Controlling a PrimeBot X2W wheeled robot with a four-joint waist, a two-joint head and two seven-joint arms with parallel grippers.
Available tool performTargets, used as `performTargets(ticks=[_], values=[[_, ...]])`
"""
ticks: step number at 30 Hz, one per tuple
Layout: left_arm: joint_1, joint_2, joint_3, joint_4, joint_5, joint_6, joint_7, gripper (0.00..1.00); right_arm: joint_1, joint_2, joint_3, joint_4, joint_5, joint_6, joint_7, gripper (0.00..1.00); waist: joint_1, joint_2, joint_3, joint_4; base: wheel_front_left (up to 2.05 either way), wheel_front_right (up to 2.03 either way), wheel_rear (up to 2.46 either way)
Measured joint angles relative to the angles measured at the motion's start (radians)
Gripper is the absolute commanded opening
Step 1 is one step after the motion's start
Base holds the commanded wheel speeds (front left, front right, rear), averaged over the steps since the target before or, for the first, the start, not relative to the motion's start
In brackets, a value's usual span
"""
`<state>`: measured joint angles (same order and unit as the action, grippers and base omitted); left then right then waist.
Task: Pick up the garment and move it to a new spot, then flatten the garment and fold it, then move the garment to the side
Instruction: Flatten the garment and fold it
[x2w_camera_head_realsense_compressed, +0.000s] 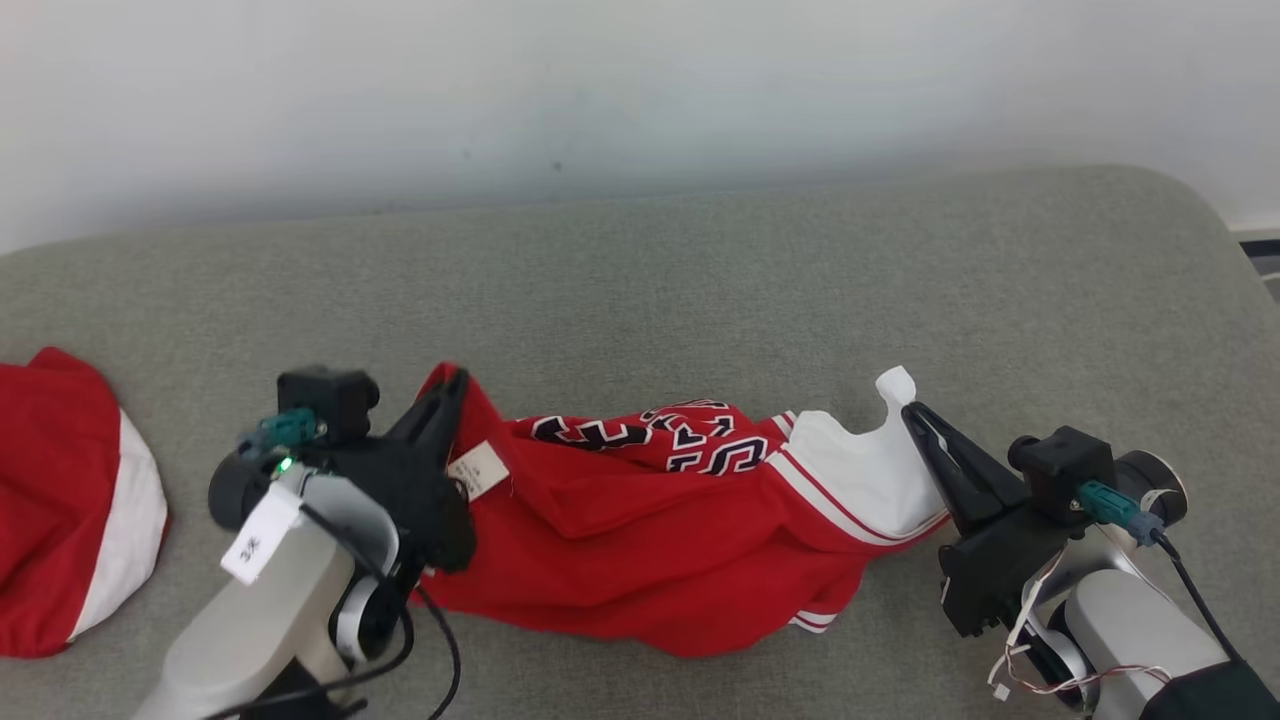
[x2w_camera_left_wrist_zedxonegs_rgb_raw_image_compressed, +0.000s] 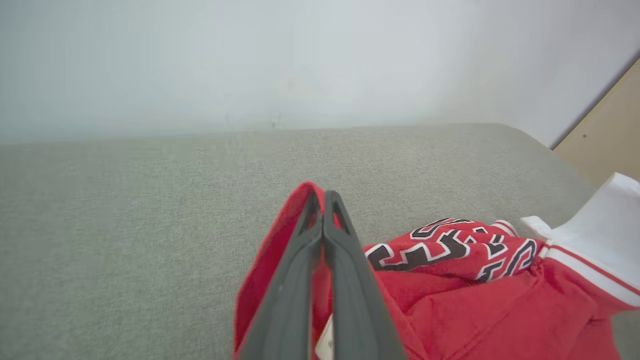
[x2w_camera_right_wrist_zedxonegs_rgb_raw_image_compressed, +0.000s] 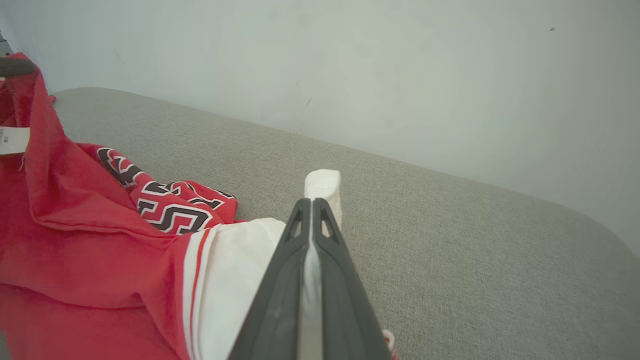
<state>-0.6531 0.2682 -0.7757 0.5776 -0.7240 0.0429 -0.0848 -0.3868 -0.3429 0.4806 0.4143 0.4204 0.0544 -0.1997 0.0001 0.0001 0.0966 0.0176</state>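
The garment (x2w_camera_head_realsense_compressed: 650, 540) is red with white panels, striped trim and black-and-white lettering. It hangs bunched between my two grippers just over the grey cushion (x2w_camera_head_realsense_compressed: 640, 280). My left gripper (x2w_camera_head_realsense_compressed: 452, 385) is shut on its red left corner, near a white label (x2w_camera_head_realsense_compressed: 478, 470). In the left wrist view the left gripper (x2w_camera_left_wrist_zedxonegs_rgb_raw_image_compressed: 324, 196) pinches a red fold of the garment (x2w_camera_left_wrist_zedxonegs_rgb_raw_image_compressed: 480, 300). My right gripper (x2w_camera_head_realsense_compressed: 912, 412) is shut on the white right end. Seen from the right wrist, the right gripper (x2w_camera_right_wrist_zedxonegs_rgb_raw_image_compressed: 311, 202) clamps white cloth of the garment (x2w_camera_right_wrist_zedxonegs_rgb_raw_image_compressed: 235, 270), a tab sticking out past the tips.
A second red and white garment (x2w_camera_head_realsense_compressed: 70, 500) lies at the cushion's left edge. A pale wall (x2w_camera_head_realsense_compressed: 640, 90) rises behind the cushion. A tan panel (x2w_camera_left_wrist_zedxonegs_rgb_raw_image_compressed: 607, 130) stands past the cushion's right end.
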Motion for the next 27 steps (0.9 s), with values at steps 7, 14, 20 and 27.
performTargets(ticks=[7, 14, 20, 27], values=[[-0.058, -0.036, 0.010, 0.113, -0.026, -0.025, 0.023, 1.00, -0.023, 0.018, 0.015, -0.001, -0.008, 0.004, 0.000, 0.00, 0.0000, 0.0000, 0.029, -0.026, 0.00, 0.00, 0.00], [-0.079, -0.062, -0.010, 0.175, -0.025, -0.044, 0.031, 1.00, -0.030, -0.004, -0.008, 0.006, -0.008, 0.003, -0.005, 0.00, 0.0000, 0.0000, 0.054, -0.029, 0.00, 0.00, 0.00], [-0.089, -0.053, -0.038, 0.207, 0.010, -0.062, 0.032, 1.00, -0.029, -0.005, -0.008, 0.017, -0.008, 0.003, -0.012, 0.00, -0.0001, 0.0000, 0.053, -0.002, 0.00, 0.00, 0.00], [-0.089, -0.034, -0.054, 0.244, 0.022, -0.080, 0.037, 1.00, -0.029, 0.006, 0.005, 0.030, -0.008, 0.005, -0.013, 0.00, -0.0001, 0.0000, 0.038, 0.018, 0.00, 0.00, 0.00]])
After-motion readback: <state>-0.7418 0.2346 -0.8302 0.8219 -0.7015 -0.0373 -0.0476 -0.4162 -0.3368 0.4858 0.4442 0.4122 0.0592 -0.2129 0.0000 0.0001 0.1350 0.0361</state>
